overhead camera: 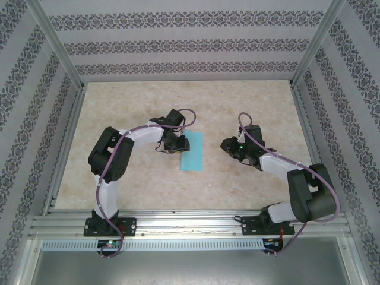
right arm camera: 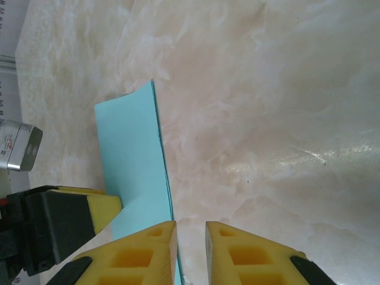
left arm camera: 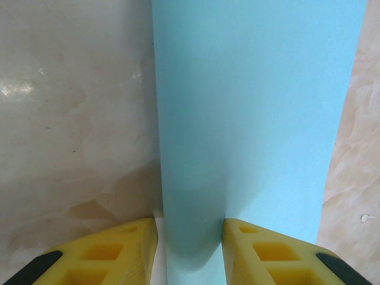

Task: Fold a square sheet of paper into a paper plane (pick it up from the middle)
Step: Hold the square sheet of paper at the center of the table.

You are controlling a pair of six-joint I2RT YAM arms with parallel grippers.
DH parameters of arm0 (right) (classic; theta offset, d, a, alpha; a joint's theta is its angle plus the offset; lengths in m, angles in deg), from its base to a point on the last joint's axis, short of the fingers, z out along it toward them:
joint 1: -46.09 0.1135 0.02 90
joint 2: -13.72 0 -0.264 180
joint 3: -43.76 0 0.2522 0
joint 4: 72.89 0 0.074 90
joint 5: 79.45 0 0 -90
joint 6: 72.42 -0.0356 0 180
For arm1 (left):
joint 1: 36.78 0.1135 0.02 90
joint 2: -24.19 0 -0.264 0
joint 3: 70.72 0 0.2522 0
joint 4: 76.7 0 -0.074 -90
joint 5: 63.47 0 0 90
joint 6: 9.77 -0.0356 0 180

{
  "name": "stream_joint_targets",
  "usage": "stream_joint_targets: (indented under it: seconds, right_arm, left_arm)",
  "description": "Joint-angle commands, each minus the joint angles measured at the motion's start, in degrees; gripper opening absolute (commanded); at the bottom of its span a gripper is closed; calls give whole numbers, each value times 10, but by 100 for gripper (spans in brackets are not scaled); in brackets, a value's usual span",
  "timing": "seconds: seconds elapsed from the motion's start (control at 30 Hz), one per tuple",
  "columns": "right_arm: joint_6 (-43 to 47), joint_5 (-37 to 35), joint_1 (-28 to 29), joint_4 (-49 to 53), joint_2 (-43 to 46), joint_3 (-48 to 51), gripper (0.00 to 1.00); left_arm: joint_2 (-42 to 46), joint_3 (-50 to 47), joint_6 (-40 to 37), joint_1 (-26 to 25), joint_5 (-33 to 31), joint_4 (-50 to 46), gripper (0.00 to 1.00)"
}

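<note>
Now: left gripper (left arm camera: pixel 190 224) part-open, jaws straddling one long edge of the paper (left arm camera: pixel 255 107), which lies flat mid-table (overhead camera: pixel 119 184). Right gripper (right arm camera: pixel 191 225) nearly closed, empty, near the other edge. Seemingly creasing the half-fold; next needs a corner lifted.

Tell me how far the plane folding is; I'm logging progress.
Done: the thin turquoise-blue paper sheet lies as a narrow two-layer rectangle, so one half-fold looks made. In hand: the left tool sits open over its edge; the right tool hangs open beside it. Left: nose and wing folds, no point yet.
</note>
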Motion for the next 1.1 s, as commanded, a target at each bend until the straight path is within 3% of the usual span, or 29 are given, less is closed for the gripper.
stream_joint_targets:
  seconds: [0.0,0.5,1.07]
  right_arm:
    - [-4,9,9,-12,-8,-15,21]
    - [-6,14,10,-11,-6,-14,22]
    - [4,35,33,-8,-38,-41,20]
  left_arm:
    - [-15,4,-25,5,-25,-31,37]
    - [-11,-1,-36,14,1,-20,37]
    - [-28,7,-23,14,-31,-44,40]
